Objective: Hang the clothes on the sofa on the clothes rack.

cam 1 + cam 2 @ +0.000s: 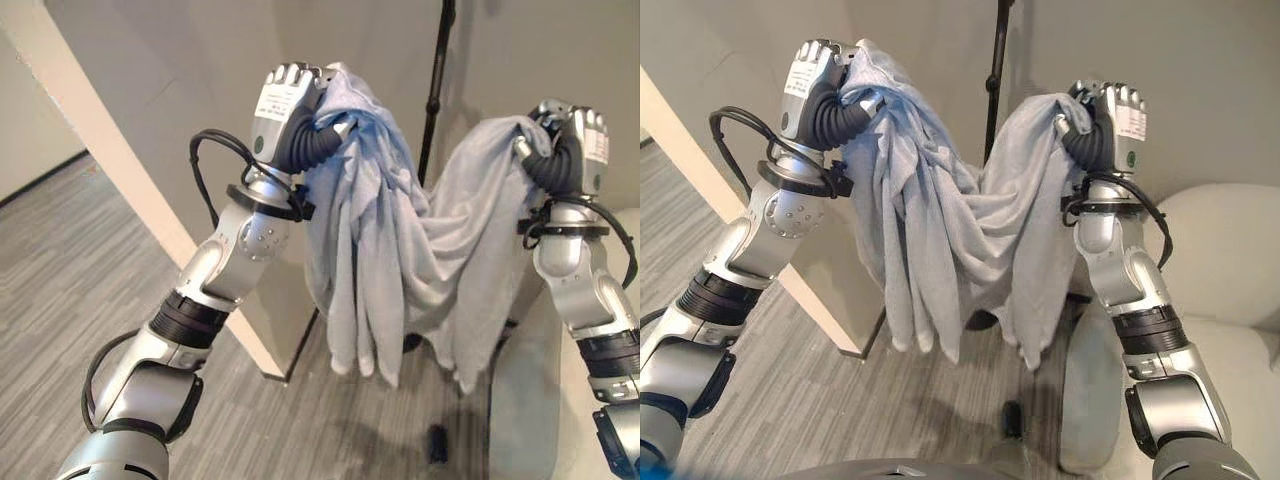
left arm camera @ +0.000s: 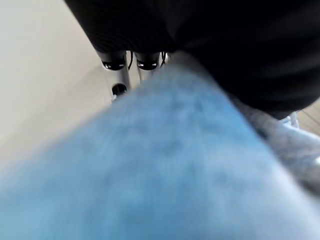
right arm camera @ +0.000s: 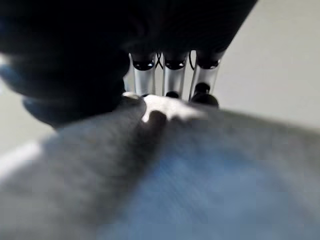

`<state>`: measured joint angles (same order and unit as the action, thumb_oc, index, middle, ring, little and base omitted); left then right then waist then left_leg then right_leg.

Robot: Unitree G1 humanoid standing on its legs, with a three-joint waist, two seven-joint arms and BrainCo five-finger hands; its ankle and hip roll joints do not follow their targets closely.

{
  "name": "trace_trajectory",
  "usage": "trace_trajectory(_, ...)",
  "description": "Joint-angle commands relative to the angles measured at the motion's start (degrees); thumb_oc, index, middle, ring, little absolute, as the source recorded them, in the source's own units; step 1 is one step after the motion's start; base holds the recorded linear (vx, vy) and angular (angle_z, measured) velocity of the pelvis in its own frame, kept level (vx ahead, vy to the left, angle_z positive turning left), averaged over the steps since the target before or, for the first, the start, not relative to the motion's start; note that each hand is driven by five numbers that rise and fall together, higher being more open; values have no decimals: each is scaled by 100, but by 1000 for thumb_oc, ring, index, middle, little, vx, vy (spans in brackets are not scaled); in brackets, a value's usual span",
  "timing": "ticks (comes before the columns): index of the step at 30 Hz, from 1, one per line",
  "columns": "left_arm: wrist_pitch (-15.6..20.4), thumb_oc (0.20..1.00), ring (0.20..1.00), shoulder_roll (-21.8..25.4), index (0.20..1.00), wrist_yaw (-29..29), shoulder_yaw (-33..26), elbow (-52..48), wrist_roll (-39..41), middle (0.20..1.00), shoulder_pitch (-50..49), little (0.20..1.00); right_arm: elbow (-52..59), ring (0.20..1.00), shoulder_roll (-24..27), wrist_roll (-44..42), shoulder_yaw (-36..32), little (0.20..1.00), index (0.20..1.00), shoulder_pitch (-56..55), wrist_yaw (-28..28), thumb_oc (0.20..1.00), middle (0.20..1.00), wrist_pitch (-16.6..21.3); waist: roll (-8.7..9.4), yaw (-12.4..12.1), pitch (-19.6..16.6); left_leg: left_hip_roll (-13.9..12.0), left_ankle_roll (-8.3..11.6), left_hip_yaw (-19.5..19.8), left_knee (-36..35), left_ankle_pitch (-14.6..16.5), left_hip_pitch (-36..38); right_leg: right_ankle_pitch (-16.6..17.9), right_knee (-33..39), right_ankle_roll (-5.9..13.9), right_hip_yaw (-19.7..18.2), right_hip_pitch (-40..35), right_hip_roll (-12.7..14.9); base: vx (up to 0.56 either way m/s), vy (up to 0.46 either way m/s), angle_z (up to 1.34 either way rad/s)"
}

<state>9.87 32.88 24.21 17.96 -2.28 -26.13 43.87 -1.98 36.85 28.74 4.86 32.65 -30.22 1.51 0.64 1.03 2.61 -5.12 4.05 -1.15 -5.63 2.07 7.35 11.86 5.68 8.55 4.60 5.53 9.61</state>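
grey plank floor below; left hand and right hand clenched light blue-grey cloth garment, stretched side to side, folds hanging down.

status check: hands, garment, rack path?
Left hand and right hand both shut on the pale blue garment, raised, sagging between them. Black rack pole behind, unobstructed.

My left hand and right hand are raised, the pale garment sagging between them. A black pole stands at 12 o'clock behind it, a beige wall edge at 9. A white sofa blocks 4 o'clock; grey floor lies open at 8.
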Motion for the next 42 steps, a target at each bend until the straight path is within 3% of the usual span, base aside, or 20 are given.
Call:
trace_trajectory(1, 140, 200, 200, 216, 200, 129, -302, 27, -21, 200, 409, 200, 269, 200, 77, 0, -83, 200, 200, 456, -174, 200, 200, 256, 246, 46, -447, -239, 170, -213, 63, 480, 420, -158, -138, 596, -81, 44, 345, 218, -326, 12)
trace_trajectory(4, 146, 200, 200, 141, 200, 156, -461, -45, 171, 200, 347, 200, 315, 200, 252, -115, -47, 200, 200, 514, -212, 200, 200, 376, 122, 18, -532, -734, 428, -86, 240, 163, 239, -627, -92, 294, 219, -301, -60, 168, -385, 4)
trace_trajectory(7, 148, 200, 200, 140, 200, 126, -511, -70, 227, 200, 300, 200, 339, 200, 307, -214, -66, 200, 200, 504, -221, 200, 200, 454, 98, 24, -546, -860, 545, 61, 550, -34, 85, -763, -73, 142, 345, -443, -221, 100, -213, 27)
trace_trajectory(10, 121, 200, 200, 106, 200, 60, -548, -89, 360, 200, 188, 200, 371, 200, 430, -423, -60, 200, 200, 457, -179, 200, 200, 540, 159, -1, -442, -1004, 649, 178, 1385, -592, -250, -984, -68, -92, 556, -794, -384, 153, -264, 30)
trace_trajectory(13, 118, 200, 200, 82, 200, 38, -577, -99, 411, 200, 105, 200, 410, 200, 505, -443, -97, 200, 200, 364, -136, 200, 200, 545, 208, 66, -383, -1114, 576, -37, 1713, -593, -411, -1141, -68, -144, 659, -954, -416, 31, -88, 34)
trace_trajectory(16, 111, 200, 200, 72, 200, 42, -621, -75, 407, 200, 91, 200, 495, 200, 558, -474, -125, 200, 200, 320, -64, 200, 200, 582, 342, 14, -257, -694, 330, -78, 1592, -12, -879, -1136, -68, -138, 698, -966, -301, -11, -58, 27)
trace_trajectory(19, 130, 200, 200, 99, 200, 49, -636, -96, 344, 200, 81, 200, 509, 200, 603, -497, -148, 200, 200, 353, -17, 200, 200, 638, 287, -54, -258, -311, 273, -194, 866, -131, -1064, -1106, -68, -68, 753, -908, -298, 31, 62, 14)
trace_trajectory(21, 169, 200, 200, 135, 200, 74, -646, -97, 337, 200, 35, 200, 469, 200, 565, -493, -145, 200, 200, 263, 8, 200, 200, 634, 215, -72, -294, -208, 276, -182, 488, -244, -976, -1117, -68, -58, 703, -885, -327, 57, 93, -2)
trace_trajectory(24, 175, 200, 200, 221, 200, 3, -724, -201, 252, 200, -153, 200, 483, 200, 458, -457, -183, 200, 200, 66, 101, 200, 200, 592, 141, -64, -490, -129, 241, -315, 82, -275, -644, -1134, -68, -18, 713, -924, -271, 128, 117, -27)
trace_trajectory(42, 46, 200, 200, 829, 200, 116, -1012, -13, 151, 200, -298, 200, 416, 200, 398, -854, -195, 200, 200, 65, 356, 200, 200, 610, 166, -195, -648, -26, 54, -566, 63, -12, -157, -1030, -81, 136, 513, -1077, -4, 71, 53, -10)
